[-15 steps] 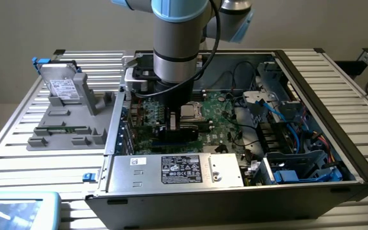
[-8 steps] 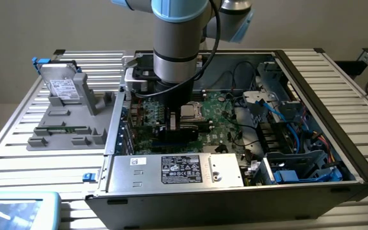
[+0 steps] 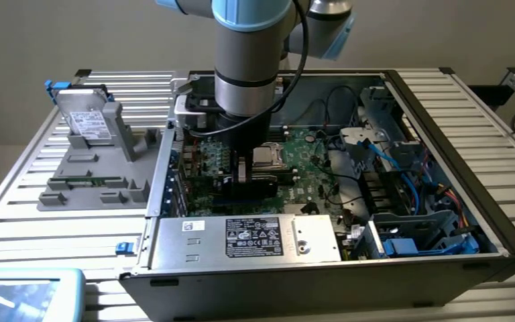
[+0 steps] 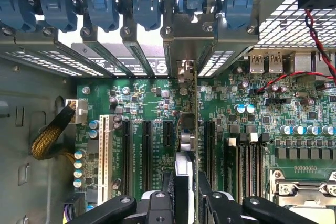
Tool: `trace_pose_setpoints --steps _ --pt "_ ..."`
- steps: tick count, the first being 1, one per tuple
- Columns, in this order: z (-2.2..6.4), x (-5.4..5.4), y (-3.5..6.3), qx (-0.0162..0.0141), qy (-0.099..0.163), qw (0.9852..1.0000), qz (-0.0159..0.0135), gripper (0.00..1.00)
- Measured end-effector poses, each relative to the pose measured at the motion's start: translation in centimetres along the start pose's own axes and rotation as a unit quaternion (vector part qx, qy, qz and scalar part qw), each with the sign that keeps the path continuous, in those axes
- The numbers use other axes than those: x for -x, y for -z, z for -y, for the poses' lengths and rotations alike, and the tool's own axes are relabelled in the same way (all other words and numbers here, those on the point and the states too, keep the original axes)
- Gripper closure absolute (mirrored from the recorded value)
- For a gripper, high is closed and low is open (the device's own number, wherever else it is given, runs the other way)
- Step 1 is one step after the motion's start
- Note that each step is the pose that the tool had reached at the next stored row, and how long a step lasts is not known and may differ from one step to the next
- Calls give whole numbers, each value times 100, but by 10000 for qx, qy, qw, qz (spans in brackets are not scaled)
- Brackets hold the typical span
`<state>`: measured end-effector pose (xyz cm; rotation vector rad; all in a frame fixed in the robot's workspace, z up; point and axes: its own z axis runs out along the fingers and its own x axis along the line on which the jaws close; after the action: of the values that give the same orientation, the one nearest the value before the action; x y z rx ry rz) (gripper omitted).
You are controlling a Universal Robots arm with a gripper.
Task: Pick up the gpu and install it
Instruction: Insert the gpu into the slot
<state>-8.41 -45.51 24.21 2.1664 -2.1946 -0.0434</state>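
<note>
We see the gpu [image 4: 190, 129] on edge between the gripper [image 4: 187, 195] fingers, motherboard [image 4: 152, 103] beneath, inside the case [image 3: 436, 94].

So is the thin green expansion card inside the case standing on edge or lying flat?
On edge: the thin green expansion card stands upright over the green motherboard, between the black fingers, bracket end at the rear slots.
</note>
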Motion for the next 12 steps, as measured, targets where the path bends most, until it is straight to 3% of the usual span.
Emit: trace_pose_setpoints --steps 9,12 --pt "0 1 -23 -1 1 10000 1 72" --pt "-16 2 -24 -15 8 10000 1 72"
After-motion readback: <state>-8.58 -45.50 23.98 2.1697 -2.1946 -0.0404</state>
